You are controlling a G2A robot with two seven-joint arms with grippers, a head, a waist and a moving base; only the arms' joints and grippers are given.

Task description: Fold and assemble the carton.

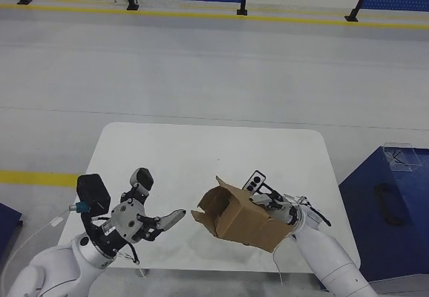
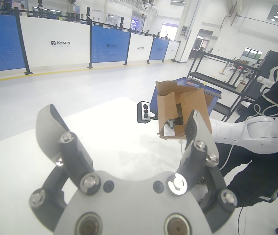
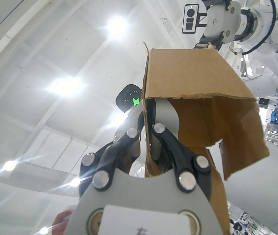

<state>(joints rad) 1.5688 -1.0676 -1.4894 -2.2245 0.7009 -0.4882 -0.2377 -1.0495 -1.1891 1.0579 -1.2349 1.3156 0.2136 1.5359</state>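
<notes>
While the right gripper (image 3: 146,125) clamps one wall of the brown cardboard carton (image 1: 240,215) above the white table's (image 1: 200,148) near right, its open flaps point left at the nearby left gripper (image 1: 159,199), spread wide, empty.

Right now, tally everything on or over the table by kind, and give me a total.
carton: 1
grippers: 2 (left gripper open, right gripper clamped on the carton's wall)
table: 1
Total: 4
</notes>
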